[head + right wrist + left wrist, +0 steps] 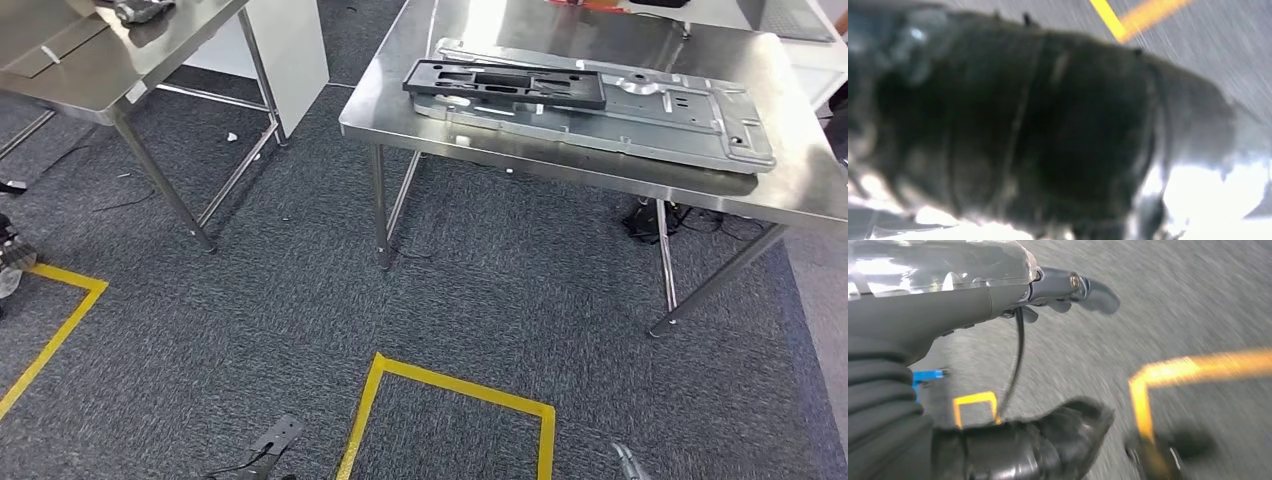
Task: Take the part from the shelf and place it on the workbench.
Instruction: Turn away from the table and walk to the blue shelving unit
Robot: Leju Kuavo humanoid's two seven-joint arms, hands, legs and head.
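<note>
Part on the bench, arms hanging low over the carpet.

Head view: one black plastic frame (505, 83), the part as I judge it, lies flat on one large silver metal plate (640, 110), which rests on the near steel workbench (400, 105). If so, the placing looks done and little is left; no shelf in sight to check against. Count: two steel tables, the second one (95, 70) off to the left with a small dark object on it, too small to name. Two yellow tape boxes on the floor, one straight ahead (450, 385), one at left (60, 320). Left hand (1068, 290): fingers apart and nothing in them, hanging over grey carpet. Right hand (1023, 130): a dark blur close to the lens, cannot tell whether spread or closed.
</note>
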